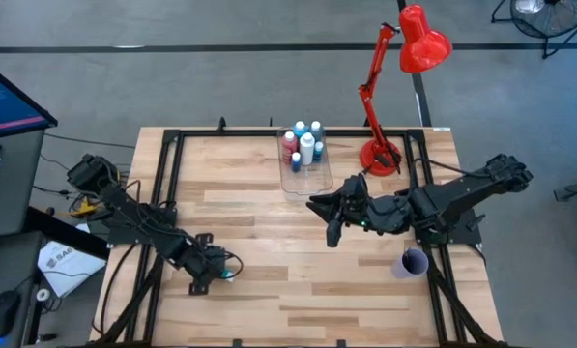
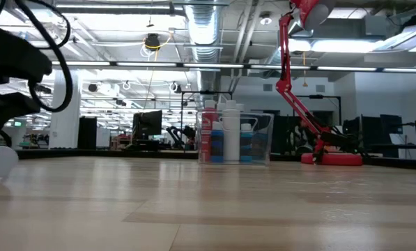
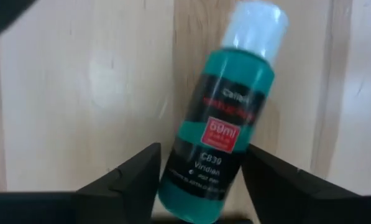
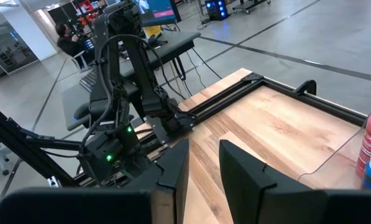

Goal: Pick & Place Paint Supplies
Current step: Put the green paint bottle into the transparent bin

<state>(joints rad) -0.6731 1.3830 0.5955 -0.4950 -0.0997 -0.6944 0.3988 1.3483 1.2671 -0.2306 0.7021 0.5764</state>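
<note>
Well in front of the clear box (image 1: 305,174) at the table's (image 1: 298,290) far edge, the left gripper (image 3: 201,186) sits low over a green paint bottle (image 3: 225,124) lying on the wood, its fingers (image 3: 126,177) standing just either side of the bottle's base. Other paint bottles (image 1: 305,145) stand inside the box. The right gripper (image 4: 204,162) hovers just in front of the box, fingers narrowly apart, holding nothing.

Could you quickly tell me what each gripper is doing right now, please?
Left gripper: jaws around the teal paint bottle.
Right gripper: open, empty.
</note>
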